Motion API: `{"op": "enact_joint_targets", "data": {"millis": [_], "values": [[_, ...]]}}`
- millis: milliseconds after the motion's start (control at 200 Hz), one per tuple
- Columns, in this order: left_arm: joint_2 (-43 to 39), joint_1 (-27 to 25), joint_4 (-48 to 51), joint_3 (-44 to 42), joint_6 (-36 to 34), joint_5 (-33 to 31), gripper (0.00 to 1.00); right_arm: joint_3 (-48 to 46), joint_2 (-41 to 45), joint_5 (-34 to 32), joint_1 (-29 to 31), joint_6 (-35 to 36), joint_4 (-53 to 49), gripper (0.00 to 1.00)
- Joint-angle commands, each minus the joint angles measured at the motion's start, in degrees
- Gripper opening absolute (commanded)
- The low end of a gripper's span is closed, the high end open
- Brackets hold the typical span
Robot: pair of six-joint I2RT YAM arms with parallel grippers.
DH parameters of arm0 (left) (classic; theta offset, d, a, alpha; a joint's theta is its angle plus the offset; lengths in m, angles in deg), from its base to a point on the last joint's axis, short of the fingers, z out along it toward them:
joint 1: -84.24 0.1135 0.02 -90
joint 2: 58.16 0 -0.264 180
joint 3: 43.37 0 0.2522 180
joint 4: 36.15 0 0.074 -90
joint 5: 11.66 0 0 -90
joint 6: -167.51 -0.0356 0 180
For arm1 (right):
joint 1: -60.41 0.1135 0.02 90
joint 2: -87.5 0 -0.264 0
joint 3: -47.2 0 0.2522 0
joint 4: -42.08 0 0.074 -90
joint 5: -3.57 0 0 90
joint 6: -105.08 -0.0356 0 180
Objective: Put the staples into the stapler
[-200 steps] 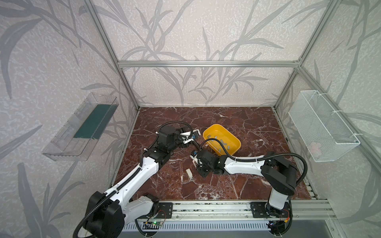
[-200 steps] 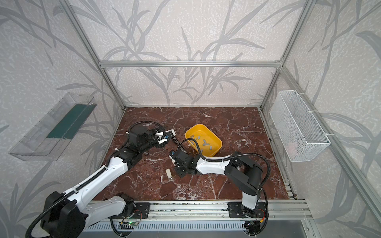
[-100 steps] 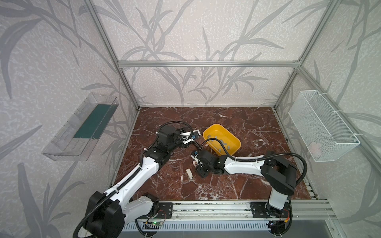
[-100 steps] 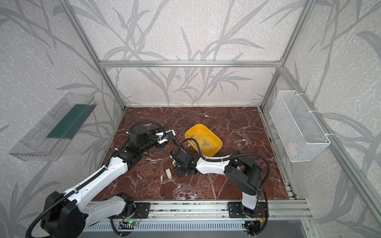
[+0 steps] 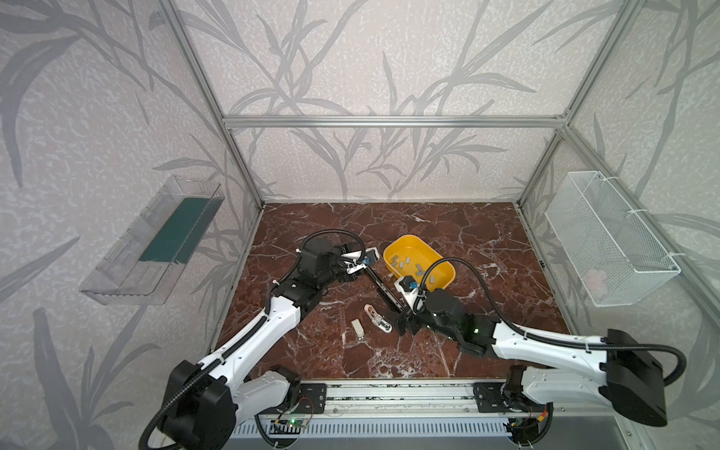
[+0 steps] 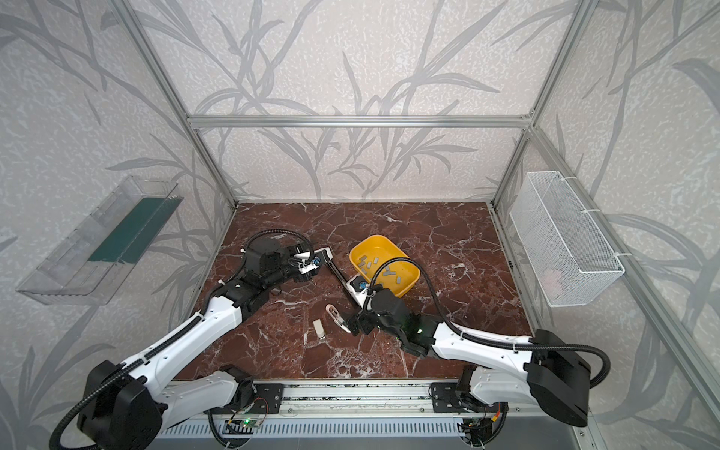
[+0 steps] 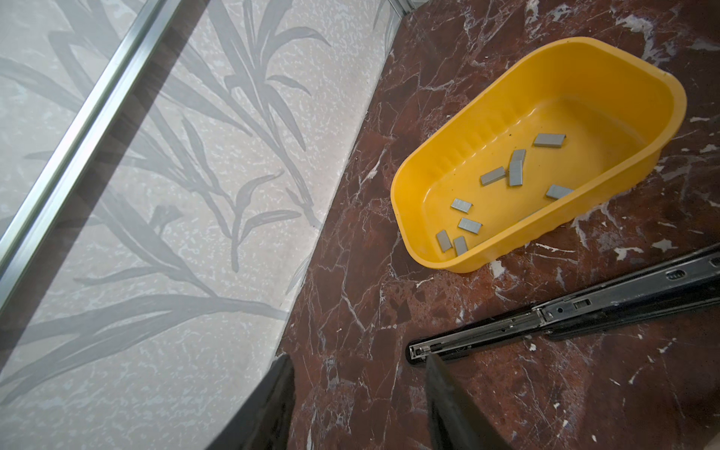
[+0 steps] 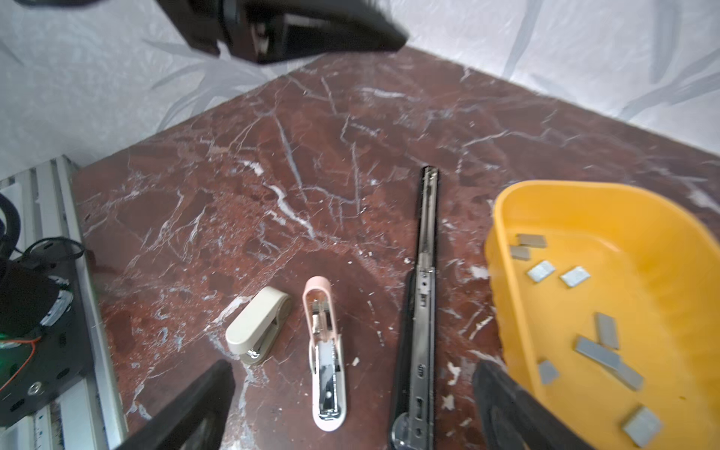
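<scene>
On the rail side of the yellow tub (image 8: 500,288), farthest out from it: a beige mini stapler (image 8: 255,327), closed. Just beside that, one step nearer the tub, we log a pink stapler (image 8: 326,362) hinged open, its metal channel bare and facing up.

Over this pair hangs the right gripper (image 8: 352,374), fingers spread wide with nothing between them. In the right wrist view one finger shows just beside the tub wall.

Between the pink stapler and the tub lies a long black stapler (image 8: 424,311), also opened out, running alongside the tub's flank.

In the tub are the staples (image 8: 596,352), grey strips lying flat, axes pointing every way, a couple overlapping. None is loaded yet.

At the black stapler's tip, off the tub's flank, is the left gripper (image 7: 357,362), fingers partly apart and gripping nothing that we can see.

Our reading: the staples lie across the black stapler from the right gripper, and that arm looks better placed. Any pick must first square up to one strip's own axis.
</scene>
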Motion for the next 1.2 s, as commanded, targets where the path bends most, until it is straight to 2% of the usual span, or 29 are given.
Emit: {"op": "enact_joint_targets", "data": {"millis": [0, 115, 225, 240, 340, 425, 530, 620, 746, 911, 1196], "values": [[1.2, 0.0, 4.1, 2.8, -1.9, 1.7, 0.54, -3.0, 6.5, -6.9, -4.3, 1.3, 2.4, 0.96], [2.0, -2.4, 9.5, 4.9, -2.5, 5.0, 0.55, -5.7, 13.3, -9.8, -8.1, 0.4, 1.7, 0.97], [4.4, -6.4, 22.7, 9.2, -9.1, 6.6, 0.55, -8.8, 19.8, -12.2, -10.4, -1.4, 2.2, 0.98], [5.0, -7.2, 25.2, 10.0, -11.7, 6.3, 0.56, -9.2, 20.5, -12.5, -10.6, -1.7, 2.3, 0.98], [9.7, -13.0, 42.3, 15.7, -19.9, -0.8, 0.55, -12.3, 24.7, -15.0, -11.4, -3.0, 4.2, 0.99], [13.6, -16.8, 53.2, 19.9, -21.4, -8.4, 0.52, -13.7, 26.7, -16.9, -11.6, -3.9, 4.6, 0.99], [16.1, -20.0, 61.3, 20.3, -23.4, -11.7, 0.5, -15.5, 28.4, -18.2, -11.8, -5.1, 5.8, 0.99], [15.6, -22.0, 61.2, 18.3, -23.1, -14.8, 0.47, -15.5, 28.9, -18.3, -11.8, -5.4, 5.6, 0.99], [9.2, -23.4, 60.3, 13.3, -24.4, -12.3, 0.49, -16.4, 29.1, -17.5, -11.8, -5.6, 7.2, 0.99], [1.6, -25.8, 49.4, 1.1, -30.5, -16.9, 0.54, -17.0, 28.1, -14.1, -11.8, -5.2, 10.1, 0.99], [6.9, -28.8, 44.8, -0.6, -29.8, -16.2, 0.54, -17.2, 25.7, -13.5, -11.9, -4.5, 11.8, 0.99]]}}
